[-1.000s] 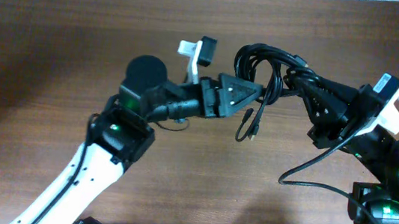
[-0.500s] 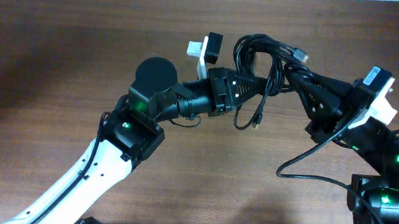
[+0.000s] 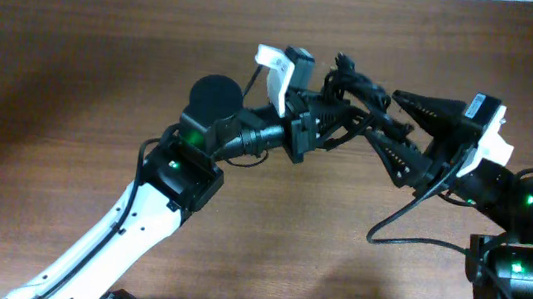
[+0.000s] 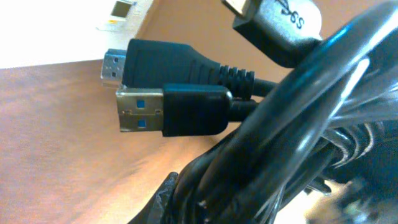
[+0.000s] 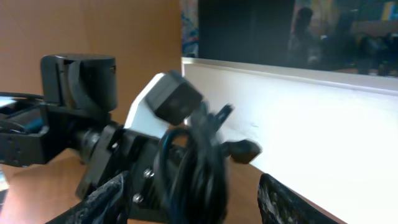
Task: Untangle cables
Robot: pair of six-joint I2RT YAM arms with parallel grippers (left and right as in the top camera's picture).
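The left pincer [image 3: 336,117] is closing narrowly on the cables [image 3: 355,79], gripping the black bundle and holding it above the wooden surface [image 3: 75,67], well short of the far edge. The right pincer [image 3: 383,118] is standing wide, with its fingers [image 5: 283,199] flanking the bundle; contact cannot be determined. In the left wrist view, two silvery-tipped plugs are projecting side by side from the bundle. One is a USB plug [image 4: 140,112] showing a blue insert.

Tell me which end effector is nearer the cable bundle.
Left: the left end effector grips the cable bundle; the right end effector sits open close beside it.
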